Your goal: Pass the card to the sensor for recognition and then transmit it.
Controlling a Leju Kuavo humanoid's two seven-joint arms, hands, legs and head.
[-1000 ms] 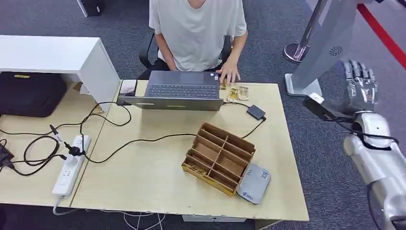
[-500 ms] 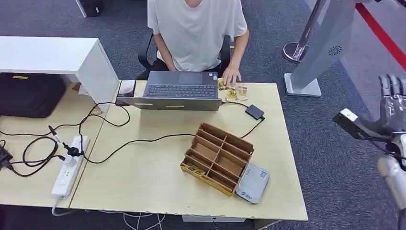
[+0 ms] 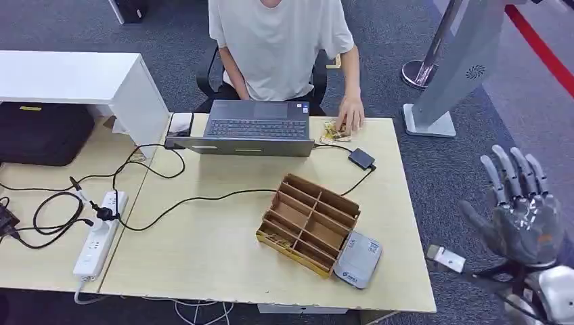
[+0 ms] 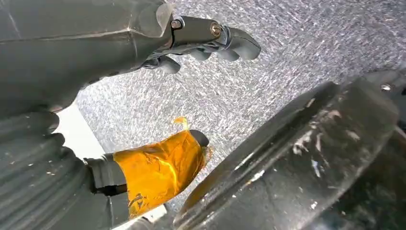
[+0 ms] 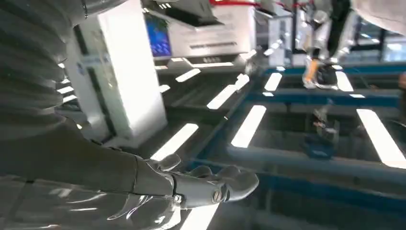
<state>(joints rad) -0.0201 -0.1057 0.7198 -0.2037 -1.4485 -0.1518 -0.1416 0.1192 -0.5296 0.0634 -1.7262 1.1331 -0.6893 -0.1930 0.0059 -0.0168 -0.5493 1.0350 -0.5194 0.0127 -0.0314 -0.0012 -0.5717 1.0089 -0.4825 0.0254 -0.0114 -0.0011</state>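
Holding my right hand (image 3: 520,215) up off the desk's right edge, fingers spread, nothing in it.
Cards (image 3: 333,131) lie at the far desk corner under a person's hand (image 3: 351,114), just right of the laptop (image 3: 252,128). Grey sensor pad (image 3: 358,258) sits at the near right, touching the cardboard divider tray (image 3: 308,223). A cable runs from a black adapter (image 3: 361,158) past the tray toward the power strip (image 3: 99,233). My left hand (image 4: 143,110) hangs over carpet, fingers apart, thumb wrapped in orange tape, gripping nothing.
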